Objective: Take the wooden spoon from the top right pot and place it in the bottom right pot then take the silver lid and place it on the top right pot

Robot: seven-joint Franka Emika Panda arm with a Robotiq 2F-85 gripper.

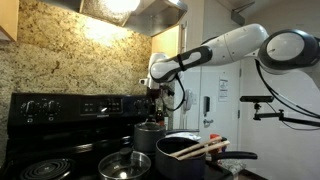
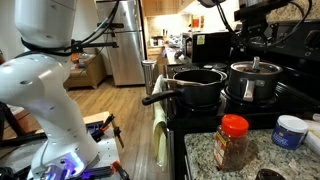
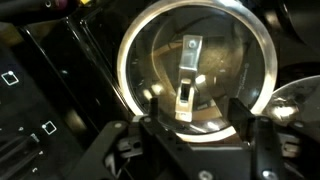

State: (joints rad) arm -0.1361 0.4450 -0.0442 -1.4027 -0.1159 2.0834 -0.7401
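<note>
Closest to the wrist lens, we see the gripper (image 3: 197, 108) at the bottom edge of the frame, its two fingers spread wide and grasping nothing. Largest is the bottom right pot (image 1: 181, 150), at lower centre in an exterior view. Next comes the top right pot (image 2: 255, 88), which wears the silver lid (image 3: 160, 55). That lid fills the middle of the wrist frame, straight below the fingers. The wooden spoon (image 1: 206, 149) lies in the black pot, its handle out over the rim toward the right. Smallest, the lid's handle (image 3: 187, 72) runs top to bottom, crosswise to the gap between the fingers. We judge that a straight lift would clear it.
</note>
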